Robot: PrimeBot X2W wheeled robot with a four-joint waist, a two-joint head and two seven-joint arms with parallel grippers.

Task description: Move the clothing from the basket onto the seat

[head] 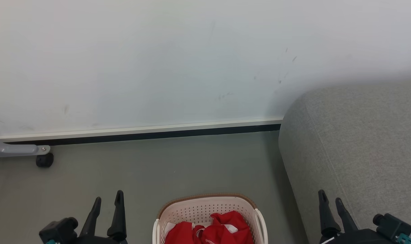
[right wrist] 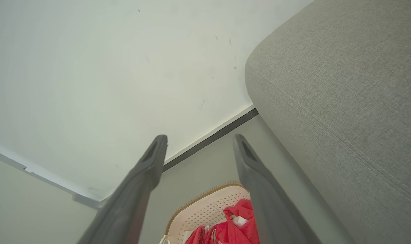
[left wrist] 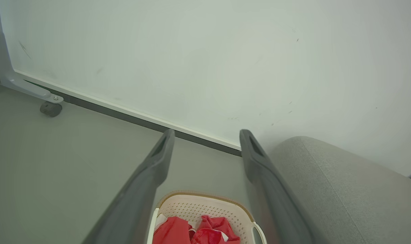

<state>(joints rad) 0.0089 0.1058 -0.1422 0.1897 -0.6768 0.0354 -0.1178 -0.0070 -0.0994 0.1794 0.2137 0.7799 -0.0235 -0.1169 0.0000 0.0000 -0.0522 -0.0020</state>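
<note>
Left gripper (head: 108, 197) and right gripper (head: 330, 196) both spread, empty, flanking the laundry basket (head: 205, 197) on the near floor (head: 158, 169). Red clothing (head: 209, 230) heaped inside; sofa (head: 361, 142) just right, so likely poised for reach-in.

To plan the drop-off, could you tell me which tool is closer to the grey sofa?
The right tool, open, right beside the sofa; the left tool is across the basket, over the floor.

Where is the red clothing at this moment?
In the head view the clothing lies in the basket at bottom centre, between the left gripper and right gripper, with the grey seat to its right.
</note>
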